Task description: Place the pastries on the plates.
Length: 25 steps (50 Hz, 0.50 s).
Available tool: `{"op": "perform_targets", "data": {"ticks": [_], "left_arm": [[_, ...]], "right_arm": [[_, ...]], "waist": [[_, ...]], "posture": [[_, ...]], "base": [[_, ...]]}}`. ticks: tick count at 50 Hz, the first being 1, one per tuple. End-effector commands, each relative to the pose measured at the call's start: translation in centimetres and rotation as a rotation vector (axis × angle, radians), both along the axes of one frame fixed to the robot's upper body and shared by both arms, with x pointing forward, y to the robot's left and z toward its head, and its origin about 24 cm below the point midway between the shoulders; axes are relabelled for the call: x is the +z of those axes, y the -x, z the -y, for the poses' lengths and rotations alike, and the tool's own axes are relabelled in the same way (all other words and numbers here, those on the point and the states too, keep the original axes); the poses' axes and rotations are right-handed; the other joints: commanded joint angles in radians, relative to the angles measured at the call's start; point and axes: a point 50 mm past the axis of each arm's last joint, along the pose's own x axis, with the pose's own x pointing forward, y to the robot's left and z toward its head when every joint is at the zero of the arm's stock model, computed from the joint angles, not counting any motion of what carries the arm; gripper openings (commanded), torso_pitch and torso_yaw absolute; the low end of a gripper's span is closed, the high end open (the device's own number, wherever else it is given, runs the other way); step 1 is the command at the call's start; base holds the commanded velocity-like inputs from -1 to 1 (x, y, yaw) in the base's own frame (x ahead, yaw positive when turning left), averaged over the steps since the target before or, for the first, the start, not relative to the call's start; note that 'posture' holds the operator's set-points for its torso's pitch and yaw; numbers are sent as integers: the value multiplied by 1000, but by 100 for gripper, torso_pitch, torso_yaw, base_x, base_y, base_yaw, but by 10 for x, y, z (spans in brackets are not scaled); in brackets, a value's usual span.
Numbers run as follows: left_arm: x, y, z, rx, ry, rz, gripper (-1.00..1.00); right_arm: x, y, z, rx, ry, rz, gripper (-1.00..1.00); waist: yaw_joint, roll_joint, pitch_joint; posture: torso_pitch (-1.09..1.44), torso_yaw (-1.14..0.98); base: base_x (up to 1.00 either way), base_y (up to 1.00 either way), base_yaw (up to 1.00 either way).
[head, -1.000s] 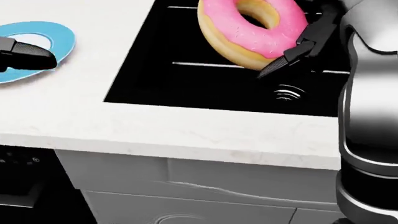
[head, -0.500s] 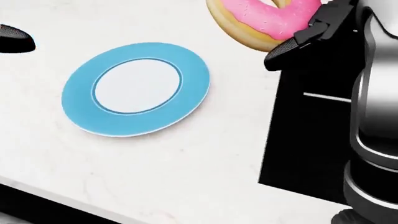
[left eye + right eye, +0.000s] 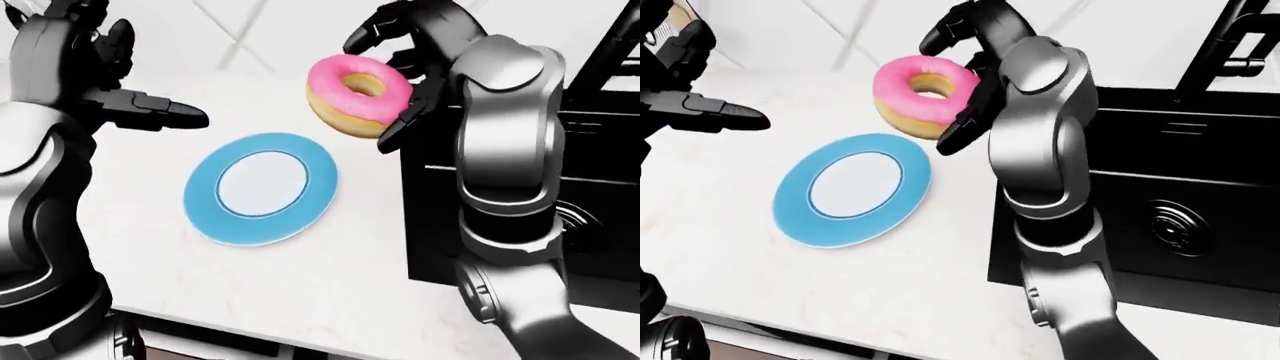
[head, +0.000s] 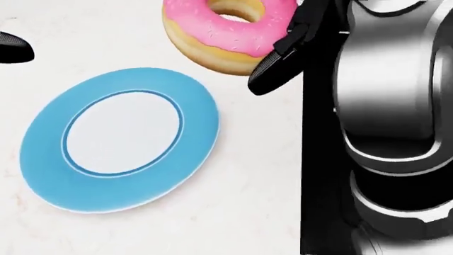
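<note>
Doughnut (image 3: 358, 95) with pink icing hangs in the air, clamped in the fingers (image 3: 398, 129) of the right hand (image 3: 410, 56): one dark finger runs under its lower right edge and the others curl over the top behind it. In the left-eye view it sits above and to the right of the blue plate (image 3: 260, 188), which lies flat on the white desk (image 3: 330, 270) with nothing on it. In the head view the pastry sits just beyond the plate's upper right rim, so it looks not yet centred over the pale middle.

The left hand (image 3: 130, 105) hovers up and to the left of the plate, well clear of it, its fingers stretched out and apart, holding nothing.

To the right of the plate the desk gives way to a black sink (image 3: 1160, 217), whose edge runs close beside the plate's right side.

The main risk, as I judge it, is an early release. Let go from here, the doughnut would land on the rim or just beside it, could tip the plate or roll, and the sink edge is near enough to catch it. It is also tilted in the grip, so dropped from this height it may land on edge rather than flat. A further shift to the left and a lower release would reduce both dangers.
</note>
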Motion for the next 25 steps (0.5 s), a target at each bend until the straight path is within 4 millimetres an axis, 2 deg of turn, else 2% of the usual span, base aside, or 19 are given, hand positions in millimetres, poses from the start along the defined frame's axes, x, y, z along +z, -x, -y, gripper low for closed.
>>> {"op": "perform_targets", "data": {"ticks": [1,12,18,25], "left_arm": [[16,8,-2,11,-15,82,100],[22,12,-7,18,-4,98,100],[22,12,-6,17,-4,96,100],[22,12,-11,25,2,99,100]], "right_arm": [[19,6,-12,38,49,60,-98],[7,1,-67,171,175,-16,-96],[-3,-1,-87,215,177,-24,-96],[-15,-2,-99,246,208,-27,-100]], "waist": [[1,2,-28],[-17,26,-22],[-22,38,-20],[-27,47,-20]], "posture": [[0,0],[0,0],[0,0],[0,0]], "base": [[0,0,0],[0,0,0],[0,0,0],[0,0,0]]}}
